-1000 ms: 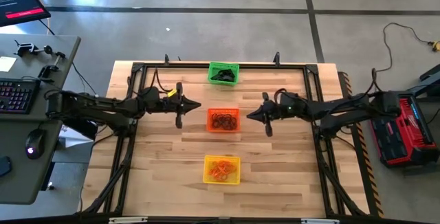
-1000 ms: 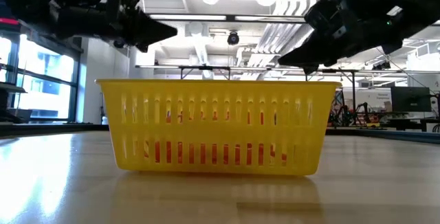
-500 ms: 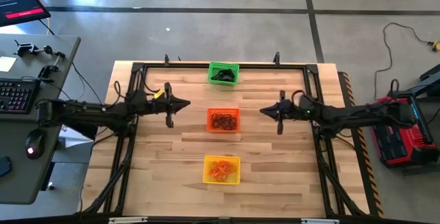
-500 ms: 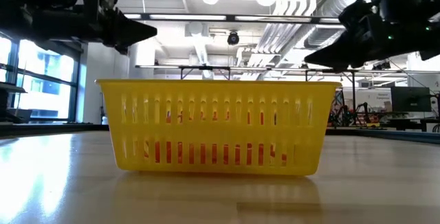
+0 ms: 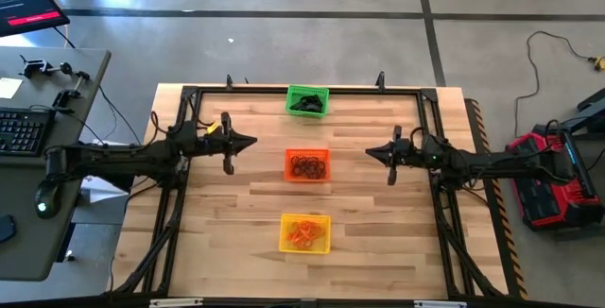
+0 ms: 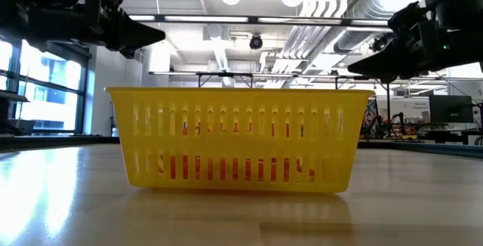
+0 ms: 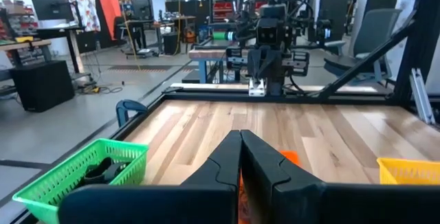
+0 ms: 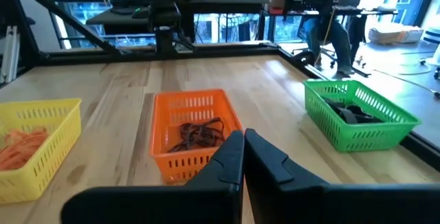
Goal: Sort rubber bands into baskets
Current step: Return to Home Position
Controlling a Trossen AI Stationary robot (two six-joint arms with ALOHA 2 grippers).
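The rubber bands all lie inside baskets. Orange loops are in the yellow basket nearest the front edge of the bench. Thin dark loops are in the orange basket at the middle, and thick black ones in the green basket at the far edge. None shows loose on the wood. The three baskets stand apart in a single row down the bench's centre line, so the row's long axis runs from far edge to near edge.

The two arms lie level across that axis and point inward at each other. The left tool sits off the orange basket's left side, a little toward the green one. The right tool sits off its right side. Both are well apart from the basket, and the low view shows them above the yellow basket's top edge. Neither is clearly the nearer. The left tool's fingers are pressed together with only a seam between them, pinching nothing, and the right wrist view shows the same of that tool's fingers.

From this the sorting looks done, and the coming move is a retreat. Each arm would draw back along its own length, away from the row and toward its own side of the bench. The baskets lie ahead of the tips, not behind them, so nothing appears to stand in that path.
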